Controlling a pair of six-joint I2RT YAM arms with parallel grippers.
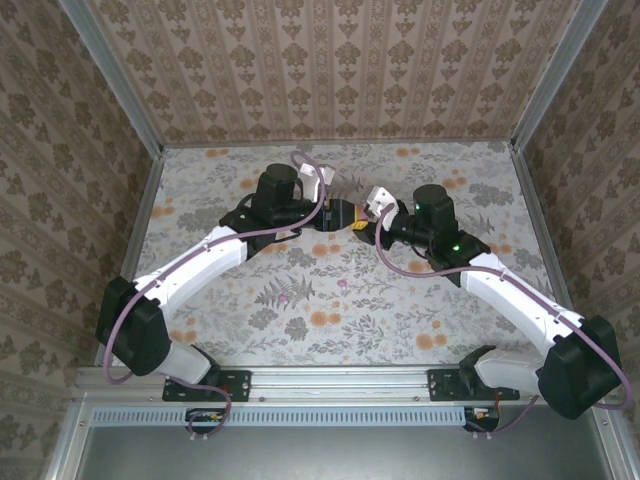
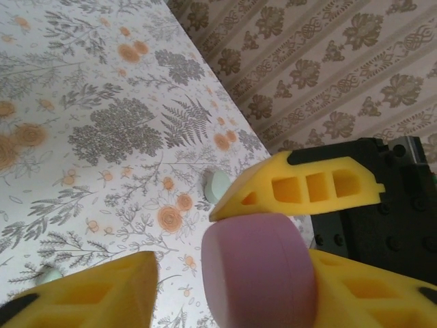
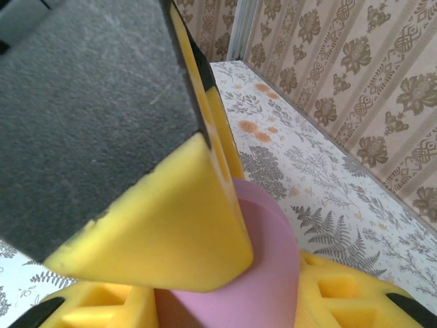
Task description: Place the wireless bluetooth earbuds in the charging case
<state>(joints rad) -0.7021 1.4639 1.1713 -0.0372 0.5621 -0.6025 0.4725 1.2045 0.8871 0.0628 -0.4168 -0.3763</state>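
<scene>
From above: left gripper (image 1: 335, 214) and right gripper (image 1: 362, 222) tip to tip over the table (image 1: 300, 310), just far of centre, with the grip itself too small to read.

Via left wrist camera: charging case (image 2: 259, 273) aloft, touching one left finger (image 2: 369, 287), clear gap to the other (image 2: 95, 294). Partly open, not clamping.

Via right wrist camera: right finger (image 3: 171, 225) pressed onto the pink case, clamped. Lid state impossible to tell.

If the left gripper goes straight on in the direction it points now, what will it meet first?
Most likely the case, sitting between the left gripper's open jaws, close ahead. The right gripper grips it from the opposite side and would come next. Depth is hard to judge.
</scene>
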